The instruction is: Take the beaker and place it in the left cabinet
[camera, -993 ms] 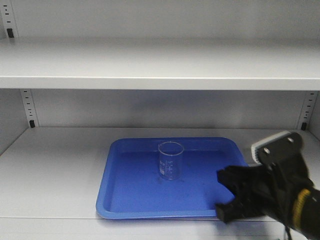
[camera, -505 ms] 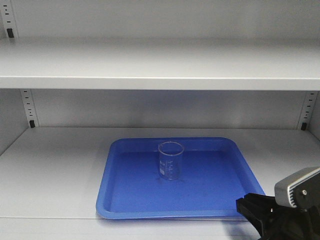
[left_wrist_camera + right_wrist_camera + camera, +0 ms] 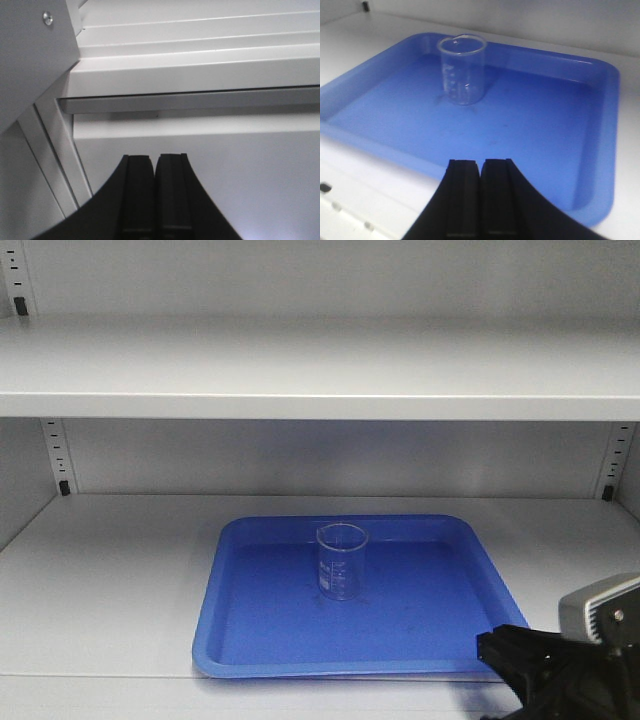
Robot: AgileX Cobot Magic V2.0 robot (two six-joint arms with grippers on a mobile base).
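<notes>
The clear glass beaker (image 3: pixel 341 562) stands upright on a blue tray (image 3: pixel 240 640) on the lower shelf of the pale grey cabinet (image 3: pixel 110 570). In the right wrist view the beaker (image 3: pixel 462 70) stands at the far left of the tray (image 3: pixel 545 125), well ahead of my right gripper (image 3: pixel 480 161), which is shut and empty over the tray's near rim. In the front view my right gripper (image 3: pixel 492 646) is low at the tray's front right corner. My left gripper (image 3: pixel 154 156) is shut and empty, facing grey cabinet shelf edges (image 3: pixel 200 75); it does not show in the front view.
An upper shelf (image 3: pixel 320 370) spans the cabinet above the tray. Slotted peg strips run up the back corners at the left (image 3: pixel 58 455) and at the right (image 3: pixel 612 462). A slanted cabinet post (image 3: pixel 55 160) stands left of the left gripper.
My right gripper has moved level from beside the tray's right side to the lower right corner of the front view. Its jaws were already shut a second ago. The beaker has not moved.
</notes>
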